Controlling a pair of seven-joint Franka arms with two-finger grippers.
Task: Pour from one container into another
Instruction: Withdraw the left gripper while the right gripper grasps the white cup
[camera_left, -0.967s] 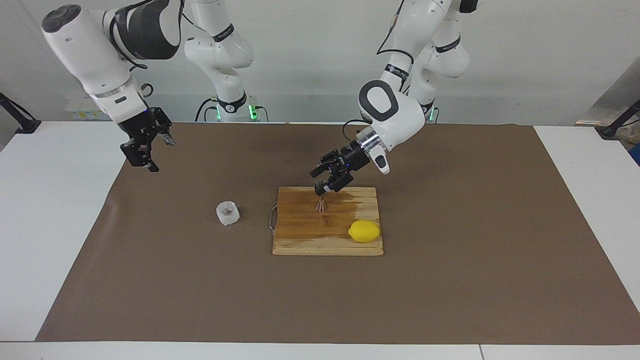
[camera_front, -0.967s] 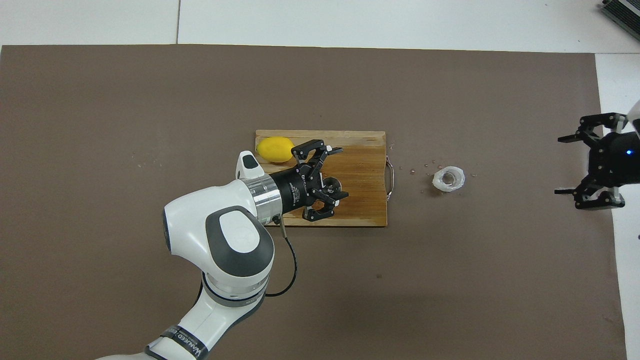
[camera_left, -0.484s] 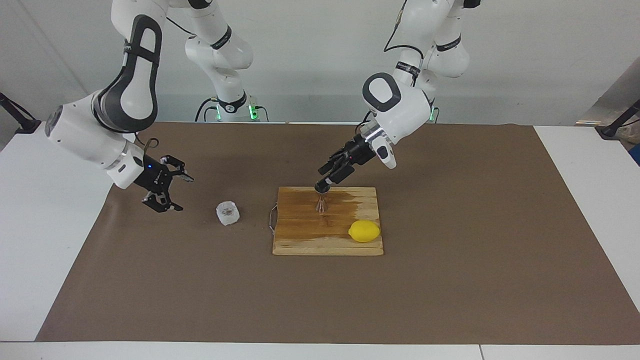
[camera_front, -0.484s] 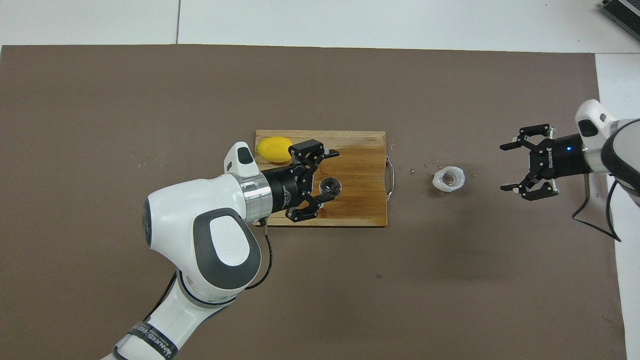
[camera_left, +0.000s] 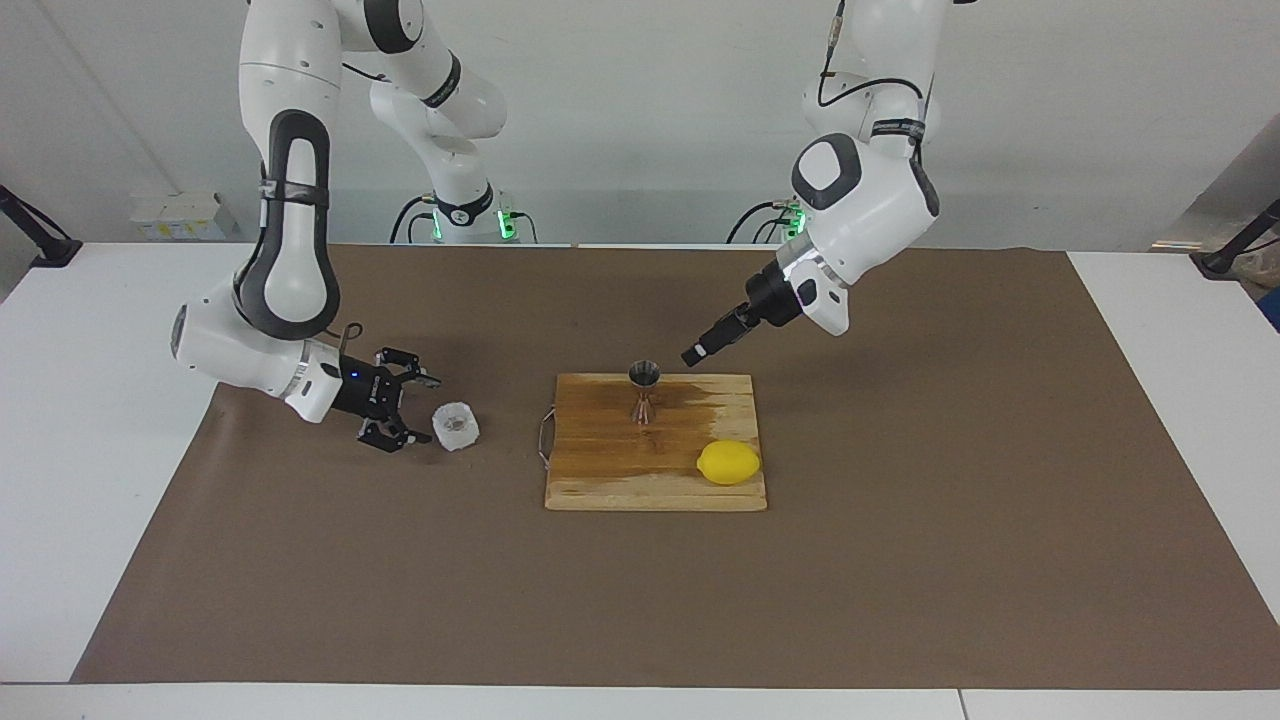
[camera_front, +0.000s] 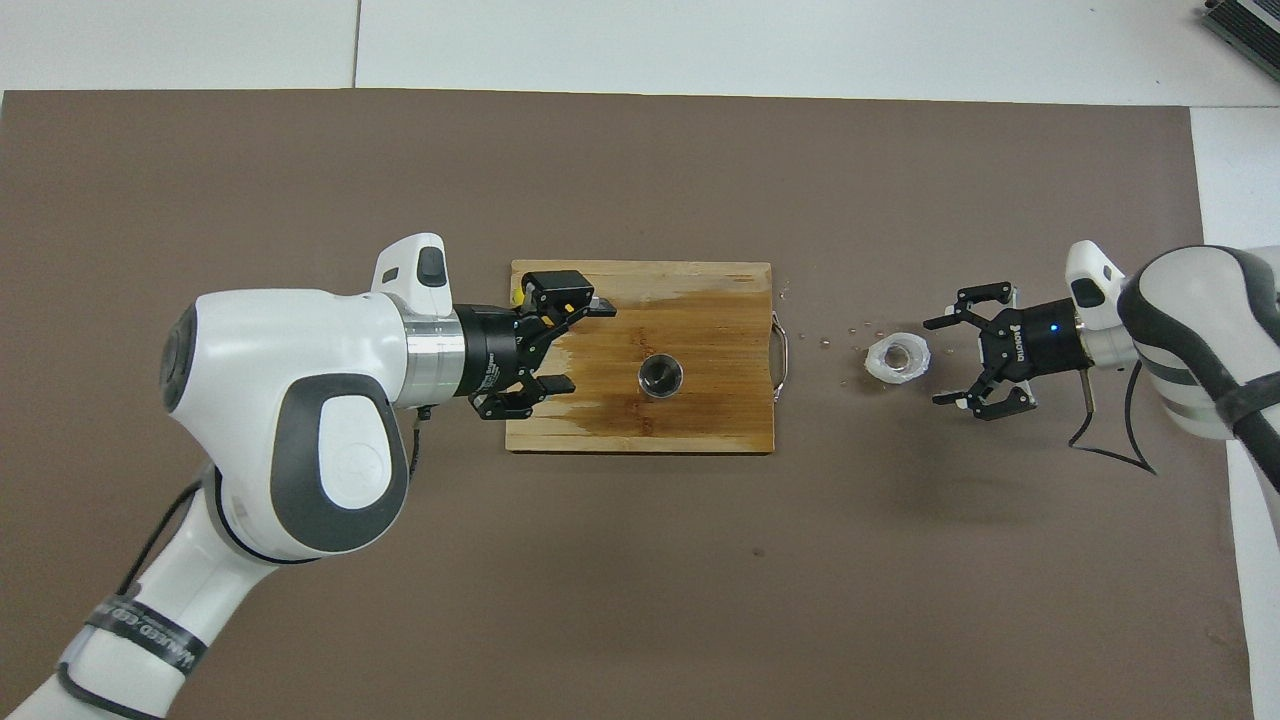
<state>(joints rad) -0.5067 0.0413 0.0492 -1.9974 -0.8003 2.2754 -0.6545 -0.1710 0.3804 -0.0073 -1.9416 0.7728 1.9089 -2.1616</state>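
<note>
A small translucent whitish cup with crinkly sides is seen standing upright on the brown mat that covers the bench, toward the right arm's end, with something brownish inside it. Small droplets are scattered on the mat between the cup and the wooden cutting board. The board lies near the middle of the bench, its wire handle turned toward the cup, and part of its surface is darkened as if wet. A shiny steel jigger of hourglass shape stands upright on the board, near the board's middle. A yellow lemon rests on the board at the corner farthest from the robots, toward the left arm's end.

The right gripper is held low over the mat just beside the cup, on the side toward the right arm's end of the bench; its fingers are spread wide and point at the cup, and nothing is gripped. The left gripper is raised over the board's edge toward the left arm's end, apart from the jigger; its fingers are spread as well, with nothing between them.
</note>
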